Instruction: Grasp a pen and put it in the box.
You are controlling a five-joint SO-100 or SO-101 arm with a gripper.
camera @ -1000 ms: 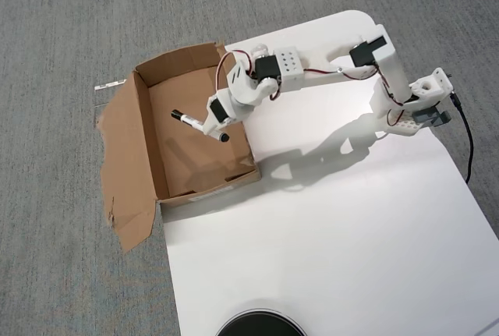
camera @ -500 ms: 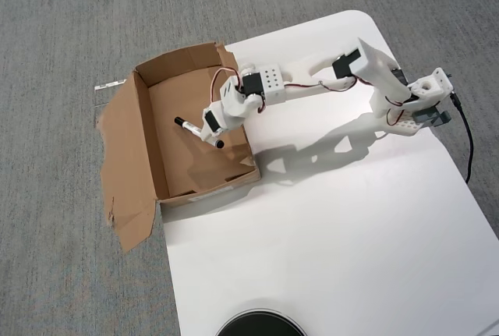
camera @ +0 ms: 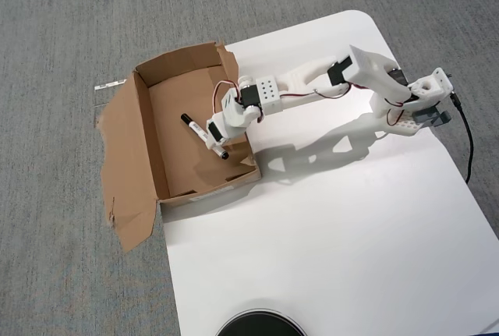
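One overhead view is provided. A white bench (camera: 327, 235) with rounded corners occupies the right and lower part of the view, set on grey carpet (camera: 62, 8). The arm's base (camera: 421, 106) is seen at the far right edge of the bench, with a black cable (camera: 466, 141) running down beside it. The white arm (camera: 312, 83) is extended leftward from the base across the far part of the bench and reaches over the right wall of the box.

The box (camera: 156, 172), brown corrugated cardboard with shallow walls, is located at the left edge of the bench, partly overhanging the carpet. Its left flap is folded outward and lies flat, with a torn, ragged lower edge. A torn flap is also noted at the far right corner.

The end effector (camera: 212, 135) is positioned inside the box outline, close to the right wall. The pen (camera: 201, 135) is observed within the box outline, lying diagonally from upper left to lower right, its black cap toward the upper left and a dark end near the lower right. The white barrel is pinched by the end effector at about its middle to lower portion. Whether the pen touches the box floor cannot be determined from this view.

A dark round object (camera: 261, 325) is partly visible at the near edge of the bench. A thin pale strip (camera: 109, 85) lies on the carpet beside the far left corner of the box.
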